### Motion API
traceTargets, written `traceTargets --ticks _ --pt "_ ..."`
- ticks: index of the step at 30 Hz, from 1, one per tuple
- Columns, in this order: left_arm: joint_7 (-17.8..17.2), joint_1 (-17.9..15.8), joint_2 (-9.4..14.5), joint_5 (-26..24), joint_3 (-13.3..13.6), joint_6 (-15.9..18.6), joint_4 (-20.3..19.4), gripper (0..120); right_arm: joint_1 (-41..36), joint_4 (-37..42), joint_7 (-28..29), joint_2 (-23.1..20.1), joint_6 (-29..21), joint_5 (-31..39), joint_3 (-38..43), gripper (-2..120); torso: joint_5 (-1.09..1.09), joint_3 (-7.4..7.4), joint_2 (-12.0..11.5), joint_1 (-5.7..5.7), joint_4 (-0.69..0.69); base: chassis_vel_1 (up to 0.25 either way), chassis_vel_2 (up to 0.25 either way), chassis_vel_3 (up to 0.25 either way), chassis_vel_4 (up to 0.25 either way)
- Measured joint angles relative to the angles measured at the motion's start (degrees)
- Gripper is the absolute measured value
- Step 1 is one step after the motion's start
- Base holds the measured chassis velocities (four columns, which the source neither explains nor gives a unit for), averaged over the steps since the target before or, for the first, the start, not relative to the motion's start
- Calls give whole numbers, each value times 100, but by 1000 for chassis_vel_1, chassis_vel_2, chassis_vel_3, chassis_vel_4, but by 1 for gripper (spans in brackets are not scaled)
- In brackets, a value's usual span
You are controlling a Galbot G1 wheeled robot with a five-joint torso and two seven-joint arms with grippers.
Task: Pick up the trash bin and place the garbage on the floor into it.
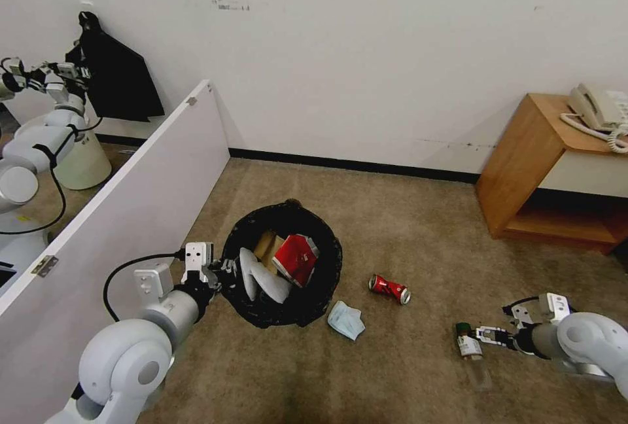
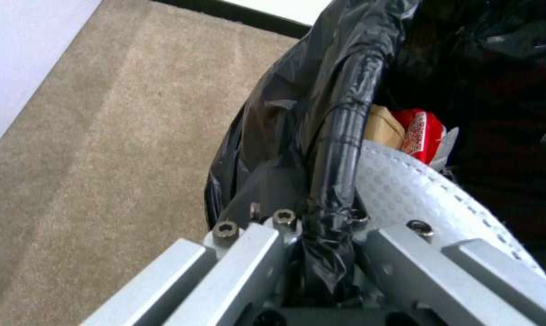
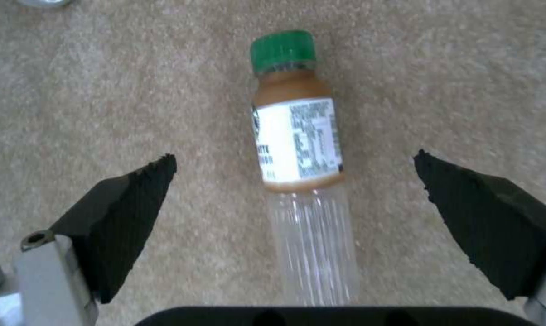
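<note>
At five o'clock on the floor (image 1: 405, 371), your right end effector (image 3: 294, 190) gapes wide astride the bottle (image 3: 300, 149); descend squarely, then close; left end effector (image 2: 321, 226) grips the trash bin (image 1: 327, 280) rim.

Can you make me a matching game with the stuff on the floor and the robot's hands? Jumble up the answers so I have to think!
Things:
1. red can
2. clear bottle
3. white slipper
4. left hand

Where or how:
A. inside the trash bin
B. lying on the floor between the open fingers of the right hand
C. clamped on the rim of the bin's black bag
D. lying on the carpet next to a light-blue face mask

Pairs: 1-D, 2-B, 3-A, 4-C
</note>
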Motion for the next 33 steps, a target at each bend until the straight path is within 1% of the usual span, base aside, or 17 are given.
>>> traceTargets --ticks 2,6,9,12,17,24,33 --pt "7 -14 -2 -2 2 -1 37 0 234 -169 -25 117 26 -45 -233 100 1 0 0 0 1 0 0 0 0" --pt "16 -36 5 -22 -3 -4 74 0 407 -297 -41 233 47 -92 -431 100 0 0 0 0 1 0 0 0 0" --pt "19 -69 21 -54 -20 -7 122 0 634 -484 -51 422 77 -169 -685 100 1 0 0 0 0 0 0 0 0" --pt "21 -72 23 -59 -23 -8 134 0 690 -535 -55 469 89 -186 -746 100 1 0 0 0 1 0 0 0 0" --pt "57 -54 32 -63 -44 -19 189 0 902 -832 -111 718 116 -352 -1018 100 0 0 0 0 1 0 0 0 0" --pt "84 -43 28 -55 -48 -28 210 0 877 -944 -120 806 158 -482 -1034 100 0 0 0 0 0 0 0 0 0" --pt "137 -55 29 -38 -49 -45 261 0 828 -1013 -182 815 226 -598 -988 100 0 0 0 0 0 0 0 0 0"
